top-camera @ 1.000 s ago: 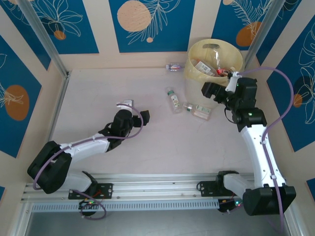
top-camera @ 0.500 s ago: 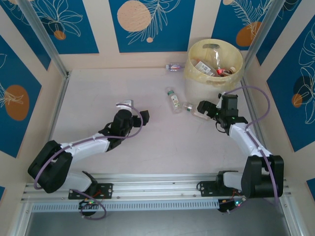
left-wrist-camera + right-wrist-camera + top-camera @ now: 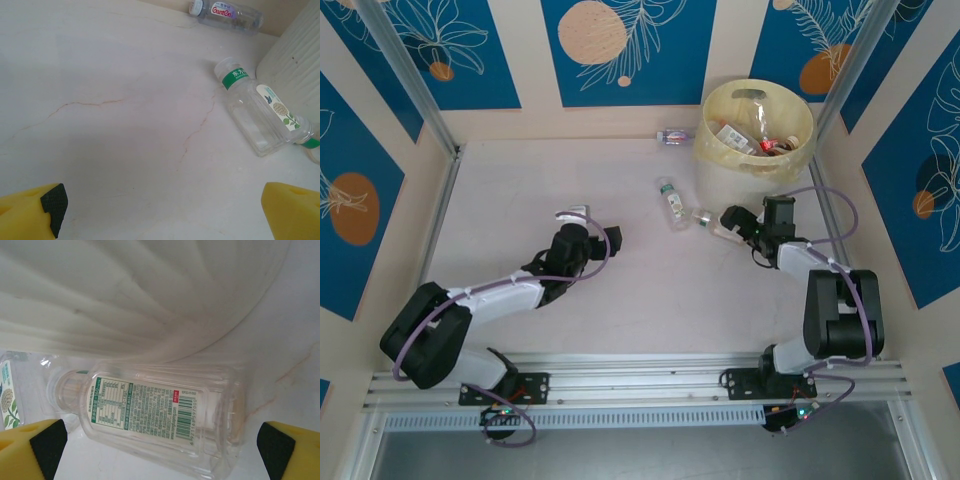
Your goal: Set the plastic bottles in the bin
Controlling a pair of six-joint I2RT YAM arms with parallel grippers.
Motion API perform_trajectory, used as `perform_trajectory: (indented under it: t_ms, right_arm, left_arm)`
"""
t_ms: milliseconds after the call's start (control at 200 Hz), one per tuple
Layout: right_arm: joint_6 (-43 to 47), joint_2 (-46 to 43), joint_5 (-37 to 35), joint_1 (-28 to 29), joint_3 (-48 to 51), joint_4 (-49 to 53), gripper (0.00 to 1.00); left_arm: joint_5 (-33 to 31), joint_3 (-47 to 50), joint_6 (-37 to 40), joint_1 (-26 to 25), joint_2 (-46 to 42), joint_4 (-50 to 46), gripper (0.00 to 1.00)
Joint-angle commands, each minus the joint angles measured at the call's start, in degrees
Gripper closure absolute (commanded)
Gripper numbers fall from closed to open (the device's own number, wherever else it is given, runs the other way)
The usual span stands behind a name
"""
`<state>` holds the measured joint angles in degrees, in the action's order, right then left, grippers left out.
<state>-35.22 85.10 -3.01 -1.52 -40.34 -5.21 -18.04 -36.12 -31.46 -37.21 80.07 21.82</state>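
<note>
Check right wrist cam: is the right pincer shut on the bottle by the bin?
No, the right pincer stands wide open, its jaws either side of the bottle lying by the bin.

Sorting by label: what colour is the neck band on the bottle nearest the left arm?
Green with white lettering; the bottle shows best in the left wrist view.

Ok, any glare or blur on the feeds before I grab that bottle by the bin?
Right wrist: the lying bottle is sharp, label print visible; the bin behind it is washed out pale. Left wrist: the green-banded bottle is crisp, with a soft shadow on the table. Top external: even light, no glare.
</note>
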Motion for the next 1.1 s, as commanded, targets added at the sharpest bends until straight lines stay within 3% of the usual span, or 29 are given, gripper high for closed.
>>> perform_trajectory:
  t_ms: [0,340,490,540,680,880,1095]
  right_arm:
    - [-2.5,2.0,4.6,0.4,-0.5,-3.4,0.0]
    - [-1.7,-3.7,11.1,7.1,6.8,-8.3,0.02]
    - [2.1,-6.6,13.3,11.2,4.6,1.4,0.03]
    - [3.4,-8.3,10.2,13.0,3.7,5.7,0.03]
    - [2.5,-11.5,-9.3,15.1,-0.2,19.0,0.02]
    - [10.2,-2.5,-9.3,14.7,-8.9,24.4,0.02]
    - [14.5,8.7,-16.5,17.2,-19.0,29.7,0.04]
  left_arm:
    - [0.8,0.2,-0.8,0.8,0.6,1.2,0.0]
    - [0.3,0.5,-1.1,1.2,0.9,1.1,0.0]
    - [0.8,0.4,-1.3,1.3,1.2,1.1,0.0]
    - [0.7,0.5,-1.4,1.3,1.2,1.0,0.0]
    - [0.5,0.6,-1.7,1.5,1.4,1.3,0.0]
    - [1.7,0.3,-2.7,1.6,2.4,1.5,0.0]
    - [0.6,1.3,-3.1,1.8,1.2,1.3,0.0]
